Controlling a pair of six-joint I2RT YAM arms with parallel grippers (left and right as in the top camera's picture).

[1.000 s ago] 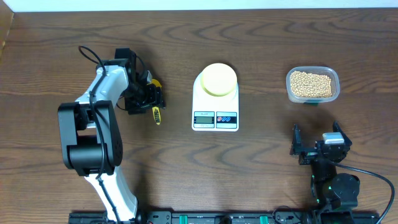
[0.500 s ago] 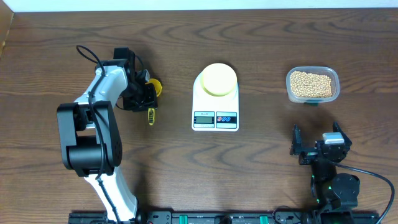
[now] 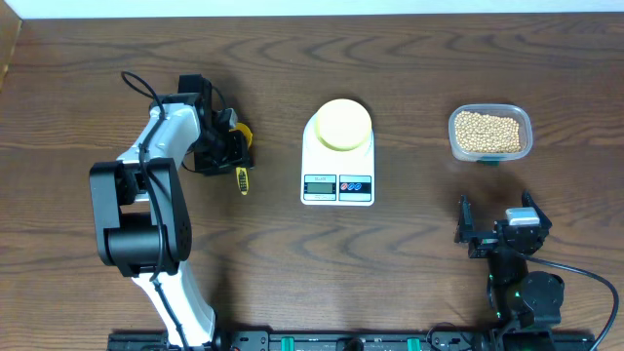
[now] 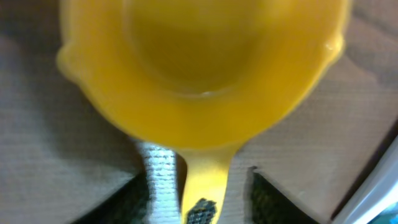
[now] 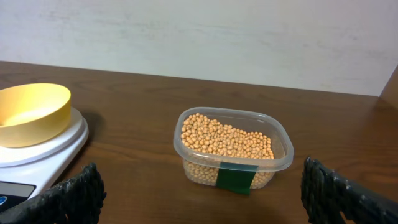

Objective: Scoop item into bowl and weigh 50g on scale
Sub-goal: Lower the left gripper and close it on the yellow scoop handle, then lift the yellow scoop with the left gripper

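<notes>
Honestly, this one's barely started. The beans (image 5: pixel 227 140) are all heaped in the clear plastic tub (image 5: pixel 281 160) over on the right side of the table (image 3: pixel 390 283), and none have made it out as far as I can see. The pale yellow bowl (image 3: pixel 342 125) sits on top of the white scale (image 3: pixel 337 187) in the middle. The right wrist view shows it empty, so all the scooping and weighing is left to do.

The yellow scoop (image 4: pixel 199 68) is way off on the left, well apart from the beans, with the scale in between. The left gripper (image 3: pixel 226 151) is right down on it. The handle runs between its fingers (image 4: pixel 152 180), one pad against it and the other with a gap showing, so by my read it's spread around the handle, not clamped. The right gripper (image 3: pixel 497 226) sits near the tub, jaws wide apart, holding nothing.
</notes>
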